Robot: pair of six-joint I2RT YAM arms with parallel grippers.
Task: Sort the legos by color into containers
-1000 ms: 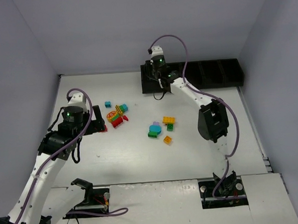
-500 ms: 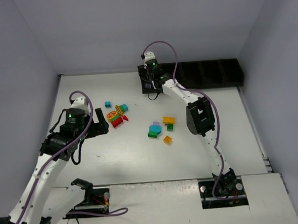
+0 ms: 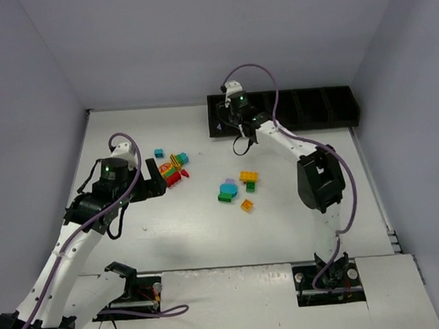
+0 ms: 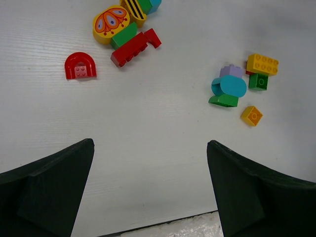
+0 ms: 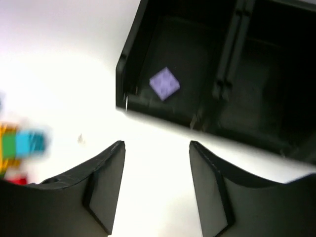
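Note:
The black tray (image 3: 319, 108) stands at the back of the table. One lilac brick (image 5: 164, 83) lies in its leftmost bin (image 5: 143, 44). My right gripper (image 3: 238, 130) (image 5: 157, 144) is open and empty, over the table just in front of that bin. My left gripper (image 3: 155, 179) (image 4: 149, 143) is open and empty, above the table next to the left pile of legos (image 3: 174, 167). A red arch brick (image 4: 80, 66), a yellow butterfly brick (image 4: 111, 23) and a long red brick (image 4: 136, 47) lie ahead of it.
A second group lies mid-table: a teal rounded brick (image 4: 229, 85) (image 3: 228, 187), a lilac one (image 4: 231, 71), green ones (image 4: 223, 100), a yellow brick (image 3: 249, 177) and a small orange one (image 3: 247, 205). A lone teal brick (image 3: 159, 153) lies at the left.
My left gripper has moved right, closer to the left pile. My right wrist swung left over the tray's left end, then back right and a little forward.

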